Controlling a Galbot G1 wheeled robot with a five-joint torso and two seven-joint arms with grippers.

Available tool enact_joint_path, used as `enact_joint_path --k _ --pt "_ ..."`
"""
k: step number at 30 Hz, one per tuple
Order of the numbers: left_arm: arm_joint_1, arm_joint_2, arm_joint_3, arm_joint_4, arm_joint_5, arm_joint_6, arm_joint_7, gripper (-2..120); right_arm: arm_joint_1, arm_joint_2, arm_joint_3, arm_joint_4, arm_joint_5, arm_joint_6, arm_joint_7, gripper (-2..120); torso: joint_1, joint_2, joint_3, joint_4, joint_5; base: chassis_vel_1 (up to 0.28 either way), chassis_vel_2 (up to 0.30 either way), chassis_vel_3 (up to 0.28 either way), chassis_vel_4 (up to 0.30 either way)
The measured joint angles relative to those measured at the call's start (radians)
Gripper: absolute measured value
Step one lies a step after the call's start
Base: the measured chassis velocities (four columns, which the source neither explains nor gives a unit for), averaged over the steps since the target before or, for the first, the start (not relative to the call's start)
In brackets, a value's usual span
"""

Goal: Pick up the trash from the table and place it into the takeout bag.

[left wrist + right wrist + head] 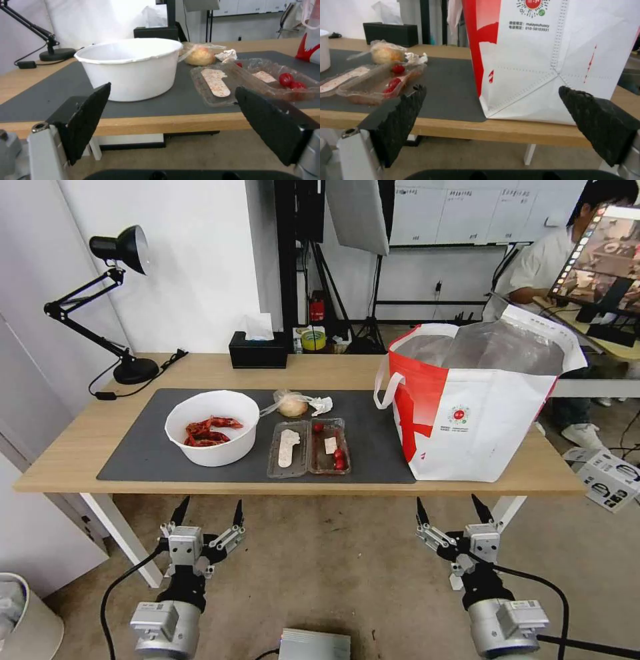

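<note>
On the mat (pixel 373 447): white bowl (pixel 212 428), red shells | left pincer (pixel 208 508), right pincer (pixel 453 504) wide, empty

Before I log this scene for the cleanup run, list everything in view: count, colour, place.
Bowl: one, white, red shells inside, left on the mat.
Plastic tray: one, clear, hinged open, red scraps, mat centre.
Small bag: one, clear around a yellowish lump, behind the tray.
Tissue: one, white, crumpled, beside the small bag.
Takeout bag: one, white and red, foil-lined, open, table's right end.
Mat: one, dark grey, on the table.
Table: one, light wood, white legs.
Tissue box: one, black, table's back edge.
Desk lamp: one, black, back left corner.
Left gripper: black fingers, open, in front of the table's front edge.
Right gripper: black fingers, open, in front of the front edge near the takeout bag.
</note>
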Motion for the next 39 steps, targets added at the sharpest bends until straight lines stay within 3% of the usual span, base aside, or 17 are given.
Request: enact_joint_path --k 17,20,23,25,28,39 --pt "-0.001 0.000 0.000 0.000 -0.002 0.002 -0.001 100 0.000 0.000 0.000 0.000 0.000 0.000 0.000 100 0.000 0.000 0.000 0.0000 0.0000 0.000 0.000 0.000 0.000" --pt "-0.032 -0.004 0.008 0.000 -0.042 0.055 -0.027 100 0.015 -0.012 -0.003 -0.002 0.008 -0.017 0.000 100 0.000 0.000 0.000 -0.0002 0.0000 0.000 0.000 0.000 0.000" --pt "-0.104 -0.014 0.028 0.003 -0.133 0.176 -0.088 100 0.098 -0.076 -0.018 -0.022 0.055 -0.111 0.002 100 0.000 0.000 0.000 0.0001 0.0001 0.000 0.000 0.000 0.000" --pt "-0.117 -0.016 0.031 0.003 -0.149 0.198 -0.098 100 0.117 -0.091 -0.021 -0.027 0.066 -0.134 0.003 100 0.000 0.000 0.000 0.0001 0.0001 0.000 0.000 0.000 0.000" --pt "-0.185 -0.030 0.051 0.011 -0.230 0.307 -0.156 100 0.211 -0.164 -0.038 -0.050 0.119 -0.242 0.006 100 0.000 0.000 0.000 -0.0002 0.0002 0.000 0.000 0.000 0.000" --pt "-0.189 -0.029 0.049 0.018 -0.242 0.293 -0.165 100 0.466 -0.359 -0.087 -0.115 0.261 -0.532 0.017 100 0.000 0.000 0.000 0.0002 -0.0003 0.000 0.000 0.000 0.000"
